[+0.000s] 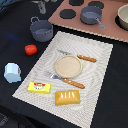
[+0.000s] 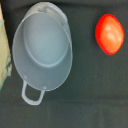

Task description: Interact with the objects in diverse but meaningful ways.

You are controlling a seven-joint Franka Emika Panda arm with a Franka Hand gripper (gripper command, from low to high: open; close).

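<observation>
The wrist camera faces straight down on the grey pot [image 2: 42, 52] and red tomato [image 2: 109, 33] — lying apart. Gripper and arm are out of view — finger state cannot be determined.

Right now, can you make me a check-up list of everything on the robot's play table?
Surface: black table with a pale placemat on it.
Job's things: grey pot beside red tomato, apart; light-blue cup; yellow packet and bread loaf on the mat; second grey pot on the toy stove.
Clutter: tan plate, knife, fork.
End effector: not in view.
Cables: nothing seen.
Surroundings: blurred, cannot tell.
</observation>
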